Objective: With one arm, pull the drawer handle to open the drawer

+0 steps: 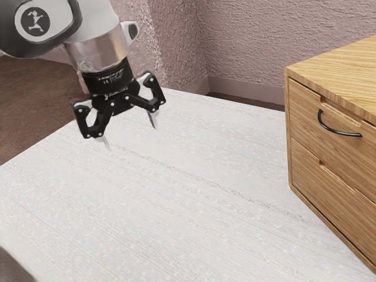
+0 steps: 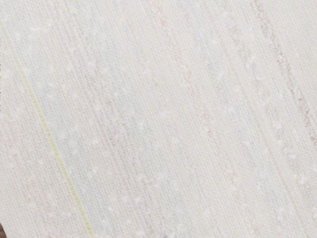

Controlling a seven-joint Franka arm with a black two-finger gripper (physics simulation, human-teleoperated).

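Here, end effector (image 1: 131,136) spread above table (image 1: 205,200), drawer handle (image 1: 341,133) well apart — exterior view's right.

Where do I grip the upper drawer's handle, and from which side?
Grip the handle mid-span, coming at the drawer front from over the table. It runs level and bows off the wood, so the open gripper likely fits one finger above, one below.
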